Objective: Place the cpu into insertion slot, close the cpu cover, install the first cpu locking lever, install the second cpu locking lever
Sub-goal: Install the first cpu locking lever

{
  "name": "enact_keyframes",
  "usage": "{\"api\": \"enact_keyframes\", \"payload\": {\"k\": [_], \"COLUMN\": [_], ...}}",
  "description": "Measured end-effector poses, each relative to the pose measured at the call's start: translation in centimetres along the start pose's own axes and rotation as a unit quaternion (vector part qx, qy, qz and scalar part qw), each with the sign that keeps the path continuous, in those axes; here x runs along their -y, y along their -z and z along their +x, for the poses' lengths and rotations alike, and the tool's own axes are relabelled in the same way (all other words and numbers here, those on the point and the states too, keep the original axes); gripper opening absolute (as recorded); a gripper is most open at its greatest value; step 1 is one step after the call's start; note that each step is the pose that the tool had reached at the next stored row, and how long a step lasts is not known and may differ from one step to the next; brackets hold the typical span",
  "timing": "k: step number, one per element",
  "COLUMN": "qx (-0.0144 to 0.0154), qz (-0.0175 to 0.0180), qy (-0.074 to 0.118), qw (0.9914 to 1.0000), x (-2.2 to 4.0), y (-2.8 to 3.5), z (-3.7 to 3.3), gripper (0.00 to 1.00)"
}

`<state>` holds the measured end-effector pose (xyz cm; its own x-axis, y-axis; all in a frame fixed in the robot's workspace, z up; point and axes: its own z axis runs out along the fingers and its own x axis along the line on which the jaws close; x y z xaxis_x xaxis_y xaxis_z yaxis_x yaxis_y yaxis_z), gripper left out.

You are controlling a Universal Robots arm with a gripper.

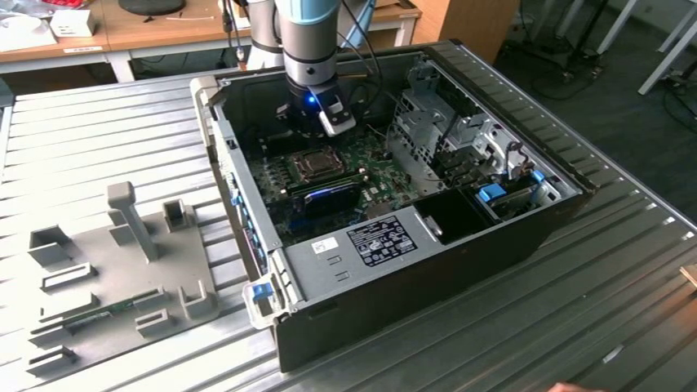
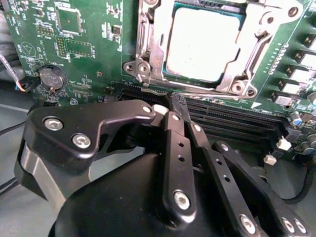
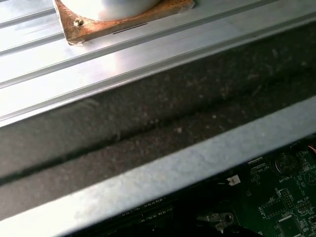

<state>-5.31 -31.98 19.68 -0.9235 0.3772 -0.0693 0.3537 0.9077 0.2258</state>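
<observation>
In the second wrist view the cpu (image 2: 202,42) lies flat in the insertion slot (image 2: 170,79) on the green board (image 2: 84,44), its pale metal top showing. The silvery cpu cover (image 2: 148,47) lies down around it as a frame. My gripper (image 2: 177,104) is shut with nothing between its black fingers (image 2: 173,148). Its tips hover over the black memory slots (image 2: 232,123), just short of the socket's edge. In the exterior view the gripper (image 1: 326,122) hangs inside the open computer case (image 1: 436,269), just behind the insertion slot (image 1: 313,165).
Drive cages and cables (image 1: 458,139) fill the case's side at the exterior view's right. A grey fixture plate (image 1: 120,269) with upright holders lies on the ribbed metal table (image 1: 610,310). The case's metal wall (image 3: 163,173) runs close by in the first wrist view.
</observation>
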Motion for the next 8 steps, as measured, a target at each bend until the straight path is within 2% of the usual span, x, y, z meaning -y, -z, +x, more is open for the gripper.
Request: {"api": "enact_keyframes", "payload": {"k": [2, 8], "qx": [0.0007, 0.0007], "qz": [0.0015, 0.0018], "qy": [0.0, 0.0], "qw": [1.0, 1.0], "x": [0.01, 0.0], "y": [-0.01, -0.01], "z": [0.0, 0.0], "gripper": [0.11, 0.11]}}
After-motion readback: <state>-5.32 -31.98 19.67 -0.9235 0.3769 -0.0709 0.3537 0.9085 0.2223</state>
